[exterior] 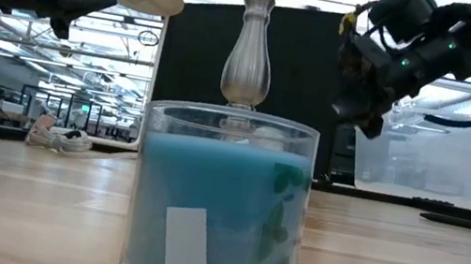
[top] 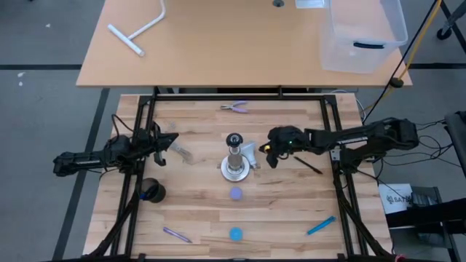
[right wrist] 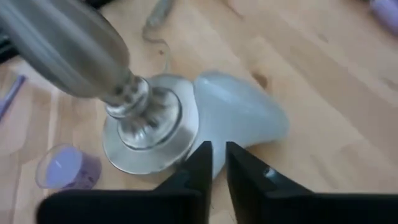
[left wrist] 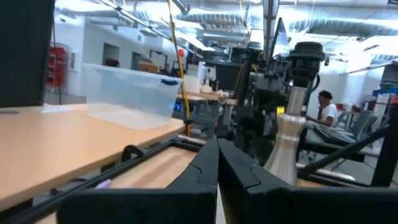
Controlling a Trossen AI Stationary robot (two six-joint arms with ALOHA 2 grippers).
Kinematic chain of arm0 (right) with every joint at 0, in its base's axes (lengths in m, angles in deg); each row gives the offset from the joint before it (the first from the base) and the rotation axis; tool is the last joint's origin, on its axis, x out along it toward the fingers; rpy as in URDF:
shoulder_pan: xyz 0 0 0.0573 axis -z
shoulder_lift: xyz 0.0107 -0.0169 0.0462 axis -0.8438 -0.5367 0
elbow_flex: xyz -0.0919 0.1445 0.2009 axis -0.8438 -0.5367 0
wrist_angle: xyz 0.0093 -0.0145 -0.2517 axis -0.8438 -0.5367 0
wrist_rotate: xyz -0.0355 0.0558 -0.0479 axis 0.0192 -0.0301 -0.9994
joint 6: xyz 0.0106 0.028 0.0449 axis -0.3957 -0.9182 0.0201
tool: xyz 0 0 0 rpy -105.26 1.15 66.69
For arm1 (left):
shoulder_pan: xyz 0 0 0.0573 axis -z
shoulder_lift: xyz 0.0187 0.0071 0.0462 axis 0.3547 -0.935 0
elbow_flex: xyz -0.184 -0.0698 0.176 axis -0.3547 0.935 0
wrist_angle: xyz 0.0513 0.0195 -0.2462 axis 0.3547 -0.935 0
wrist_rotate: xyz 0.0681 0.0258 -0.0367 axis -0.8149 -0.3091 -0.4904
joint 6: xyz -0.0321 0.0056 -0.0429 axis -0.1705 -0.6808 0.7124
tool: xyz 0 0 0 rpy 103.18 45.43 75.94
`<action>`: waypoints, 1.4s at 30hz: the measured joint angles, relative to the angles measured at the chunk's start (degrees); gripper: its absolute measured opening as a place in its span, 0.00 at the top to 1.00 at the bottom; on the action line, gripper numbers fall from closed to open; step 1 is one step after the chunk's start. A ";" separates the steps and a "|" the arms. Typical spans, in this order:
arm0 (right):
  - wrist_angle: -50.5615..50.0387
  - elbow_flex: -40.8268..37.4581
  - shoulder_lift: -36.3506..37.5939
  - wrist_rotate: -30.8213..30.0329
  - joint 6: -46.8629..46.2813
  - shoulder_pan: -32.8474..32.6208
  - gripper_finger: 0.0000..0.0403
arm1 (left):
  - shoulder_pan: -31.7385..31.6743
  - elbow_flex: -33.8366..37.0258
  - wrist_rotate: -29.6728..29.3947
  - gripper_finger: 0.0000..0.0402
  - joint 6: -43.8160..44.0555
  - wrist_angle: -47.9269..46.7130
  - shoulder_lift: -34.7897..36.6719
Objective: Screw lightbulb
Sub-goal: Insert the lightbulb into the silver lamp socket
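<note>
The lightbulb (right wrist: 239, 118) is seen lying on its side on the wooden table (top: 291, 211), its white frosted body touching the rim of the round base of the silvery socket stand (top: 234, 156). In the high view it shows as a pale shape (top: 251, 151) just to the right of the stand, between the stand and the right gripper (top: 268, 154).

The right gripper (right wrist: 213, 155) is held low over the bulb, its 2 dark fingers pointing down at the frosted glass. A narrow gap is seen between the fingertips, and nothing is clasped in it; the jaws stand slightly parted, not yet closed on the bulb.

The left gripper (left wrist: 217, 163) is held above the left part of the table, well apart from the stand. Its 2 fingers are pressed together, clenched on nothing. From its wrist camera the stand's black socket top (left wrist: 306, 57) is seen empty, with no bulb seated in it.

In the low view a glass jar of blue candle wax (exterior: 220, 204) fills the foreground, with the stand's silvery post (exterior: 250, 54) rising behind it.

Elsewhere on the table are laid a pair of pliers (top: 235, 108) near the far edge, a blue marker (top: 321, 226) near the front right, a purple pen (top: 177, 234) at the front left and a dark round object (top: 152, 191) at the left.
</note>
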 joint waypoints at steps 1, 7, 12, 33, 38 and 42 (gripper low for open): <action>0.05 0.00 -0.72 0.29 -0.57 -0.17 0.84 | -0.01 0.00 0.02 0.99 -0.63 0.24 -0.01; 2.37 -0.02 -3.85 0.80 -4.42 -1.63 0.59 | 0.01 0.02 0.02 0.99 -1.39 0.27 -0.01; 7.79 -0.02 -7.15 0.51 -6.81 -1.84 0.41 | 0.01 0.02 0.04 0.99 -2.37 0.20 -0.01; 10.09 6.76 -21.64 -1.59 -9.16 -1.78 0.28 | -0.01 0.01 0.05 0.99 -0.72 -1.00 -0.08; 7.60 10.94 -25.76 -4.01 -7.82 -1.39 0.28 | 0.00 0.01 0.04 0.99 -0.81 -0.99 -0.08; 7.32 13.11 -27.39 -5.44 -6.01 -0.50 0.29 | 0.00 0.00 0.04 0.99 -0.86 -1.03 -0.08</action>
